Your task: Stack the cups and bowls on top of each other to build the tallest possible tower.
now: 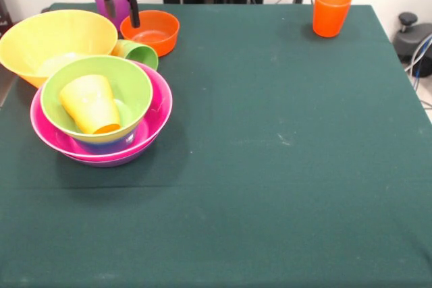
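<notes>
Gripper (121, 6), fingers spread and empty, hangs by the orange bowl (151, 30); the tilted yellow cup (90, 104) could topple any stacking.

tool (121, 6) open above orange bowl (150, 32) | yellow-orange cup (90, 104) in tower (101, 109)

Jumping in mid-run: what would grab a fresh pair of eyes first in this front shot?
The nested pile at the table's left: pink bowl over a purple one, green bowl on top, yellow-orange cup lying tipped inside. Behind it sits the big yellow bowl, with the gripper hanging at the top edge over the orange bowl's rim. A lone orange cup stands upright far right.
</notes>
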Motion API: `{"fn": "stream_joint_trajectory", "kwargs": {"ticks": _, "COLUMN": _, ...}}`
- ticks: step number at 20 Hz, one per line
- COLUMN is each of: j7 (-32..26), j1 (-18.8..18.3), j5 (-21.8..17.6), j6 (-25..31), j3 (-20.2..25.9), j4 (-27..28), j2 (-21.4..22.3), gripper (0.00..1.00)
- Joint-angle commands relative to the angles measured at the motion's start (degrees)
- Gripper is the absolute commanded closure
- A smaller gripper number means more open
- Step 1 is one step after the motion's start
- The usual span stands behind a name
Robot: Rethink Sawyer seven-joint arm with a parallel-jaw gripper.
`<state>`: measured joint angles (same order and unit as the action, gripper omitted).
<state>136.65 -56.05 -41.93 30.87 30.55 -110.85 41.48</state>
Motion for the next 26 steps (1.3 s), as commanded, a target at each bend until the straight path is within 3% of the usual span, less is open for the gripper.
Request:
{"fn": "stream_joint_trajectory", "kwargs": {"ticks": 1, "j7": -17.9, "j1": 1.7, "j5": -4.9, "j6": 3.4, "j3": 4.8, "j4": 0.1, "j2": -5.1, "gripper": 0.0}}
{"fn": "stream_joint_trajectory", "kwargs": {"ticks": 6, "j7": -18.8, "j1": 3.8, "j5": -7.7, "j6": 1.0, "j3": 3.6, "j4": 1.8, "j2": -7.7, "gripper": 0.0}}
{"fn": "stream_joint_trajectory", "kwargs": {"ticks": 12, "j7": -24.6, "j1": 0.3, "j5": -10.1, "j6": 1.1, "j3": 5.6, "j4": 1.6, "j2": -9.2, "gripper": 0.0}}
{"fn": "stream_joint_trajectory", "kwargs": {"ticks": 21, "j7": -31.4, "j1": -7.9, "j5": -6.2, "j6": 6.1, "j3": 10.7, "j4": -3.5, "j2": -3.4, "gripper": 0.0}}
{"fn": "stream_joint_trajectory", "kwargs": {"ticks": 26, "j7": -33.2, "j1": -9.7, "j5": -5.0, "j6": 8.1, "j3": 12.1, "j4": -4.8, "j2": -2.1, "gripper": 0.0}}
